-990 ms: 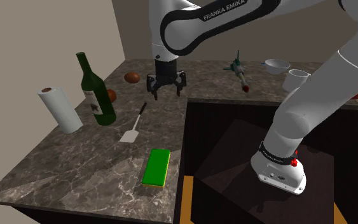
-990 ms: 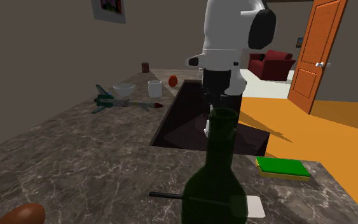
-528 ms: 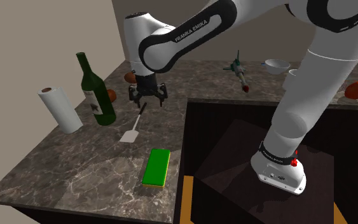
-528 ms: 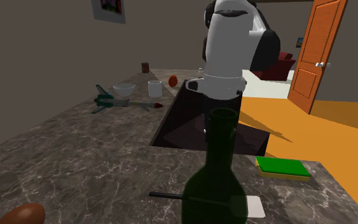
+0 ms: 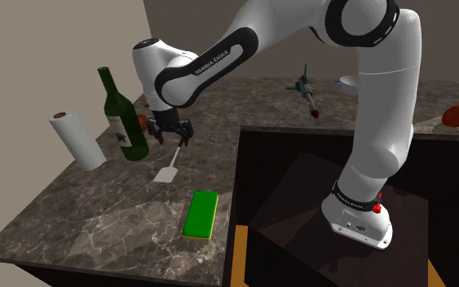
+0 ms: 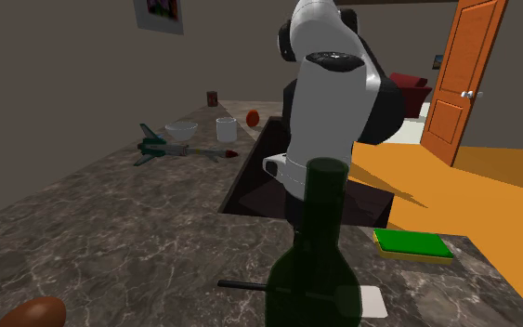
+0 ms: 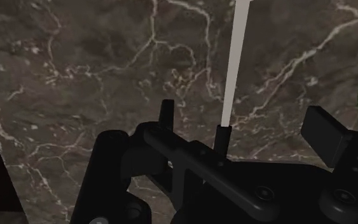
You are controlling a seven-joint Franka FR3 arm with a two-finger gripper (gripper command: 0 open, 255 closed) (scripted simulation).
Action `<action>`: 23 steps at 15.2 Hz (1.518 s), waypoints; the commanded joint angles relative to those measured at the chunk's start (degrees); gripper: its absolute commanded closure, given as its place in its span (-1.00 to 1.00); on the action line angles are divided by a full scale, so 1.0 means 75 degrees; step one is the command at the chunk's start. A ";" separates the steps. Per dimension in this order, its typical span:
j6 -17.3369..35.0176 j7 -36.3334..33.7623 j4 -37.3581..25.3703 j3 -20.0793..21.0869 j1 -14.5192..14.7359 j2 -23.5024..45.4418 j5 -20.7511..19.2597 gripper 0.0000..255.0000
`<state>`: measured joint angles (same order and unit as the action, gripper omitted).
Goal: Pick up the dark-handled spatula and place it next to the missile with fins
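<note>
The spatula lies flat on the dark marble counter, its white blade (image 5: 166, 174) toward the front and its dark handle (image 5: 179, 147) pointing back. My gripper (image 5: 173, 137) hangs open just above the handle end, beside the green bottle (image 5: 124, 118). In the wrist view the pale shaft (image 7: 237, 57) runs away from my gripper (image 7: 244, 124), and the dark handle (image 7: 222, 137) sits between the spread fingertips (image 7: 166, 111) without touching them. The green missile with fins (image 5: 305, 88) rests far back on the counter, its red tip (image 5: 314, 112) near the sink edge; it is also visible as the missile (image 6: 162, 146) in the second exterior view.
A paper towel roll (image 5: 77, 140) stands left of the bottle, with a brown round object (image 5: 142, 122) behind it. A green sponge (image 5: 200, 214) lies near the front edge. The dark sink recess (image 5: 301, 187) opens to the right. A bowl (image 6: 180, 130), mug (image 6: 226, 129) and orange fruit (image 6: 253, 117) sit near the missile.
The arm has swung toward the shoulder view's left and lower, bringing the gripper from the counter's back to just over the spatula handle. The fingers stayed open; nothing else moved.
</note>
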<state>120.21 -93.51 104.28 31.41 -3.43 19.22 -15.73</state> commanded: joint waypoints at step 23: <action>0.0550 -0.0279 0.0189 -0.0161 0.0103 0.0432 -0.0317 1.00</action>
<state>124.33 -95.60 105.69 30.20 -2.66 22.45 -18.11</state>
